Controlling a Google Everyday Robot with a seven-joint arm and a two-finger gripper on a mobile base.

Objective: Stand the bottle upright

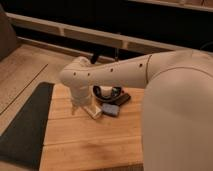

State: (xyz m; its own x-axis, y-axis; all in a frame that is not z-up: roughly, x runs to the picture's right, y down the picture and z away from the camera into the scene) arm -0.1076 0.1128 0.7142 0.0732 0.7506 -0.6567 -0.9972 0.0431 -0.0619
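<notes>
The bottle is seen lying on its side on the wooden table, just left of the blue pad, with the gripper well above the table (part open, not holding it); it is judged light, stiff, slick plastic, best gripped across mid-body.
</notes>
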